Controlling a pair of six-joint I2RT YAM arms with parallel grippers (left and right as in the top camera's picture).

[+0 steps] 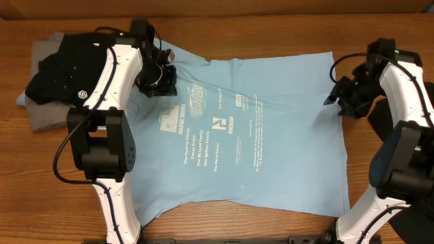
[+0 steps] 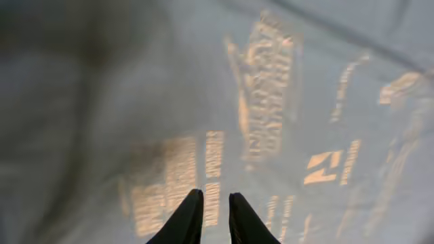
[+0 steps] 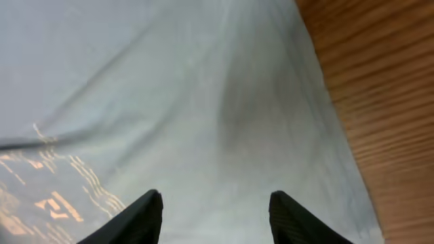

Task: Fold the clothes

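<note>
Blue T-shirt [image 1: 237, 135] lies spread flat on table [image 1: 380, 27], print up; black shirts [image 1: 64, 71] on grey one [image 1: 41, 115] just off its sleeve end. Left hand [image 2: 211, 220] over print near collar, fingers nearly together, empty. Right hand [image 3: 215, 220] over hem side, fingers apart, empty. Best: pinch edges cleanly, single layer, lift evenly.

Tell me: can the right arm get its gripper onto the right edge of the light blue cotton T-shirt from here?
Probably yes. The right gripper hangs open over the light blue T-shirt beside its right edge, with nothing between.
</note>
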